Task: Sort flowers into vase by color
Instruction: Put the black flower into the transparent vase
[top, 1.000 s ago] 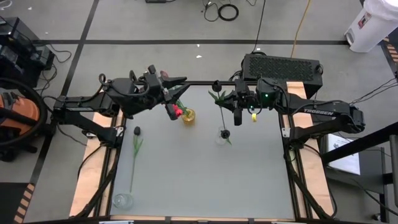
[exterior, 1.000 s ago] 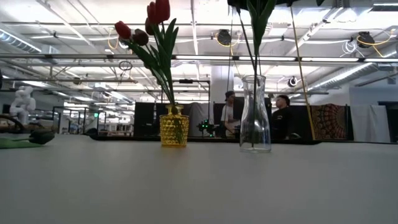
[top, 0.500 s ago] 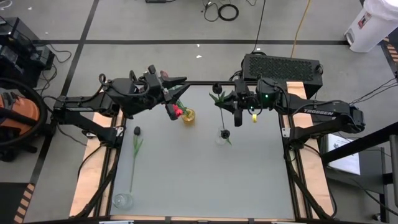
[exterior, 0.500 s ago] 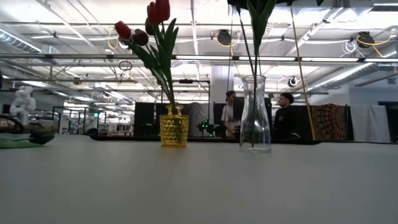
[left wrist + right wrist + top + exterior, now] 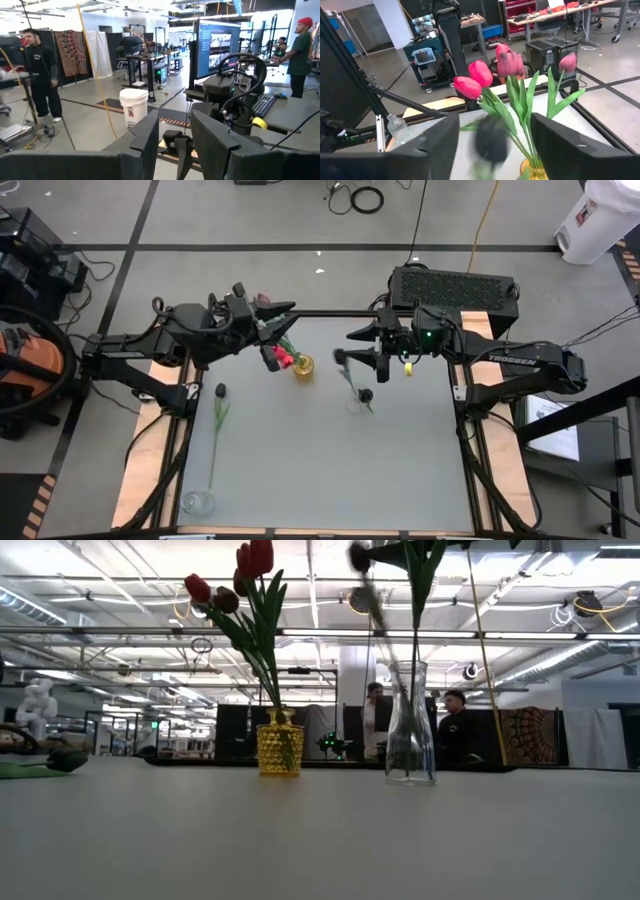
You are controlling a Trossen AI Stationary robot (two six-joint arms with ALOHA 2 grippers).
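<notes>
Right claw (image 5: 352, 348) above clear glass vase (image 5: 357, 402), fingers spread, holding nothing; dark tulip (image 5: 362, 558) blurred, dropping stem-first into that vase (image 5: 411, 725), likely dark-colour group. Yellow vase (image 5: 302, 367) holds red and pink tulips (image 5: 481, 73). Left claw (image 5: 272, 350) just beside them, part-open, empty. One dark tulip (image 5: 219, 412) lies on tabletop (image 5: 300, 470), unsorted.

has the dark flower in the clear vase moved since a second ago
Yes. In the high view the dark flower has swung toward the yellow vase, its stem pivoting in the clear vase, and it shows blurred mid-motion just past the tips of the right gripper's open jaws.
</notes>
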